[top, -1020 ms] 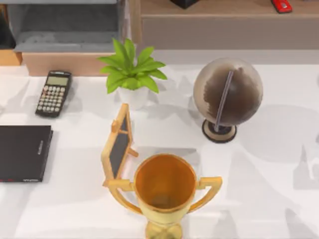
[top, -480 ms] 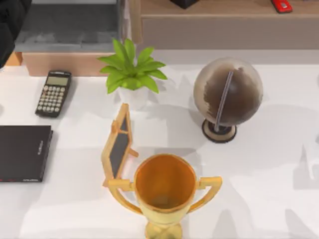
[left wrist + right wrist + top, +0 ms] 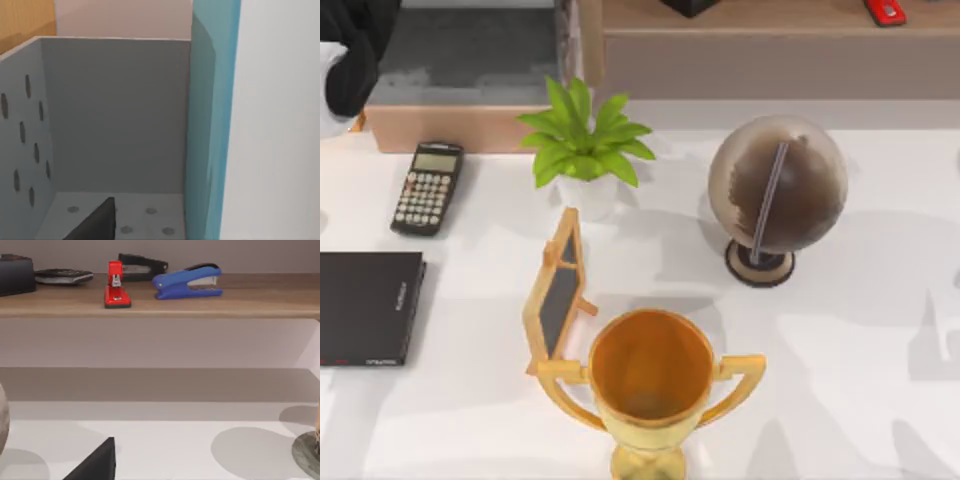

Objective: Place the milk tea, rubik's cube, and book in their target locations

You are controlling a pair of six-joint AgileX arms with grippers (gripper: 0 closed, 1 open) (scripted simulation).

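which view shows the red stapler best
The right wrist view: the red stapler stands whole on the wooden shelf, beside the blue stapler. The top view catches part of it at the upper edge. The left wrist view faces a grey bin instead.

We see a white table (image 3: 860, 330) carrying a calculator (image 3: 427, 187), black notebook (image 3: 368, 307), potted plant (image 3: 584, 150), small chalkboard easel (image 3: 556, 296), gold trophy (image 3: 651, 385) and globe (image 3: 776, 195). Wooden shelf (image 3: 165, 300) behind holds red stapler (image 3: 116, 285) and blue stapler (image 3: 188, 281).
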